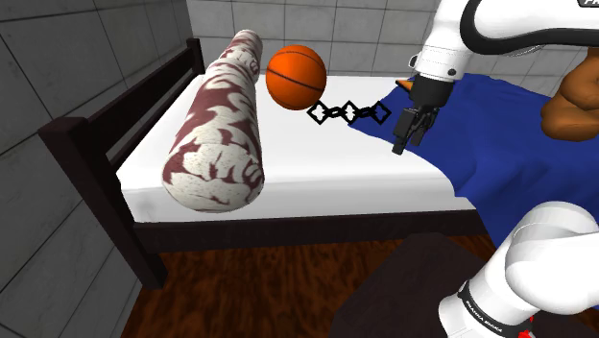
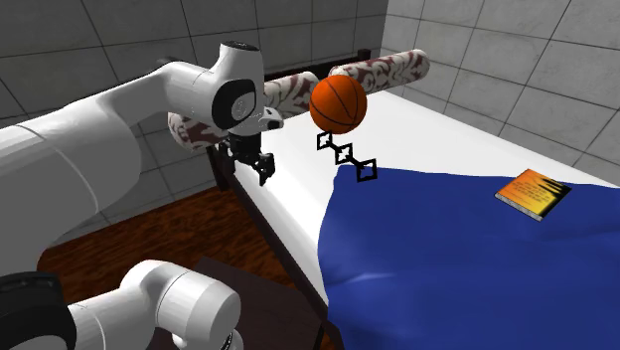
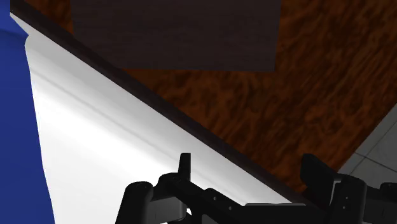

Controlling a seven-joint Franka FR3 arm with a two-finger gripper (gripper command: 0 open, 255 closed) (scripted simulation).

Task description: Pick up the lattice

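The lattice (image 1: pixel 348 112) is a short black chain of open diamond shapes lying on the white bed sheet, just in front of an orange basketball (image 1: pixel 296 77). In the second exterior view the lattice (image 2: pixel 346 154) lies below the ball (image 2: pixel 338 102), at the edge of a blue blanket. My black gripper (image 1: pixel 411 136) hangs to the shoulder view's right of the lattice, apart from it and pointing down. It hovers over the bed's side edge (image 2: pixel 253 167). In the wrist view the fingers (image 3: pixel 184 167) stand apart around my gripper (image 3: pixel 249 170), with nothing between them.
A long maroon-and-white patterned bolster (image 1: pixel 219 125) lies along the dark headboard (image 1: pixel 115 125). A blue blanket (image 2: pixel 467 268) covers the rest of the bed, with an orange book (image 2: pixel 534 192) on it. A brown object (image 1: pixel 574 96) sits at the shoulder view's right. Wooden floor (image 3: pixel 273 95) lies below.
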